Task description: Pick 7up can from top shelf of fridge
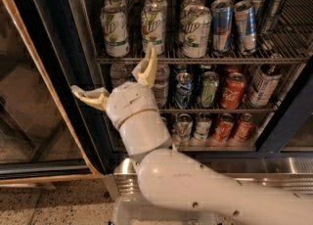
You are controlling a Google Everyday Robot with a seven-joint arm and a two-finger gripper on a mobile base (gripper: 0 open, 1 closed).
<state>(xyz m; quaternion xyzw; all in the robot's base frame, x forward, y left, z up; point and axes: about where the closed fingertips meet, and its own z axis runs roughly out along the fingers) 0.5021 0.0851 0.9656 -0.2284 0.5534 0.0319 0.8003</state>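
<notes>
The fridge (73, 48) stands with its door open. Three rows of white and green 7up cans (152, 29) stand at the left of the top shelf (195, 58), with blue-and-silver Red Bull cans (221, 26) to their right. My gripper (116, 79) is open and empty, its cream fingers (148, 67) spread wide. It sits in front of the fridge, just below the top shelf's front rail. One fingertip reaches up to the base of the middle front 7up can. The other finger points left, in front of the dark door frame.
The glass door (29, 97) hangs open at the left. The lower shelves hold water bottles (161, 79), green cans (209, 89) and red Coca-Cola cans (232, 90). A ribbed steel base panel (274, 170) runs below. My arm fills the lower middle.
</notes>
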